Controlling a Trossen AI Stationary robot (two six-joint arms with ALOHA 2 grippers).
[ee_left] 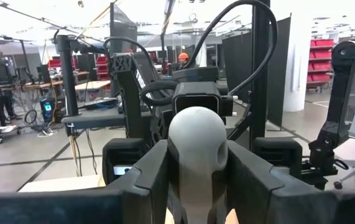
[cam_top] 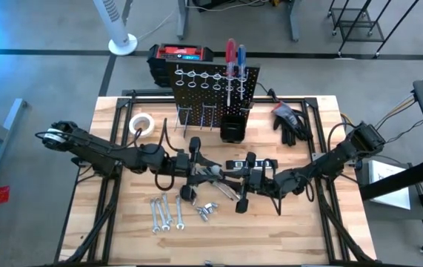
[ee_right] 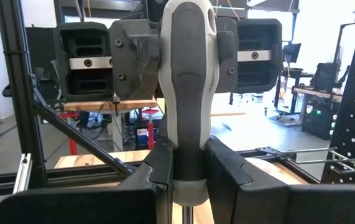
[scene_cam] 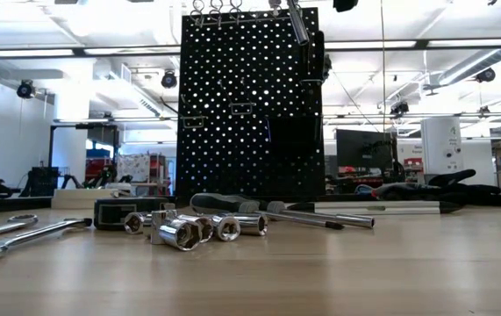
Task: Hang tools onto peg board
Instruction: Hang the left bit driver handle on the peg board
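Grey-handled screwdriver: closest to both wrist cameras, held upright, tip down, above the tabletop, in front of the peg board; both claws grip it at once.
Left claw: in front of the peg board and toward its left, fingers clamped on the rounded butt of the grey handle.
Right claw: in front of the peg board and toward its right, fingers clamped on the handle's dark neck, facing the left claw.
Wrenches: four silver ones lying side by side, well in front of the peg board, to its left.
Sockets: small silver cluster just right of the wrenches, loose on the wood.
White tape roll: left of the peg board, near its foot.
Peg board: upright at the far edge; red screwdriver and blue screwdriver hang in its top rings, black bin at its base.
Black gloves: right of the peg board.
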